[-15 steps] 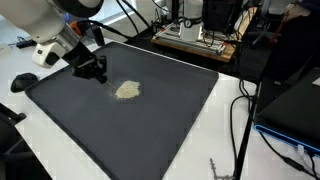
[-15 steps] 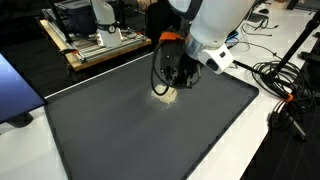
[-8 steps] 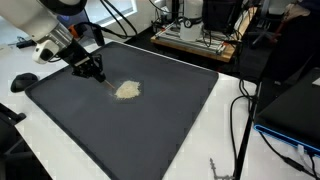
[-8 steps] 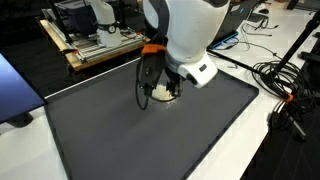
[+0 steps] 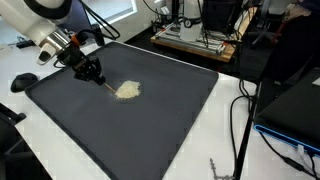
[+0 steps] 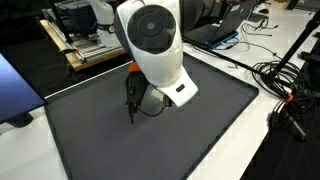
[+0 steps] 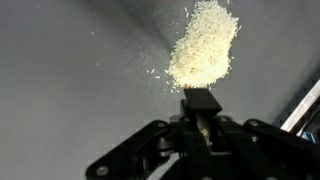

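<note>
One small heap of pale grains (image 5: pixel 127 89) is lying on the dark mat (image 5: pixel 150 130) just ahead of my claw (image 7: pixel 203 116), which is clamping shut on a thin wood-coloured tool (image 7: pixel 203 99), angling its tip low toward the heap's edge. The mat is covering a white bench (image 5: pixel 210 140) with cables (image 5: pixel 237 125) trailing around.

Dark mat (image 5: pixel 160 125) lies flat and open across most of its spread. I can pass low on any side of the small grain pile (image 5: pixel 127 90). At the far edge a wooden board (image 5: pixel 195 42) loaded with gear crowds in, and cables (image 5: pixel 240 115) hang off one side, so I'd stay inboard there.
</note>
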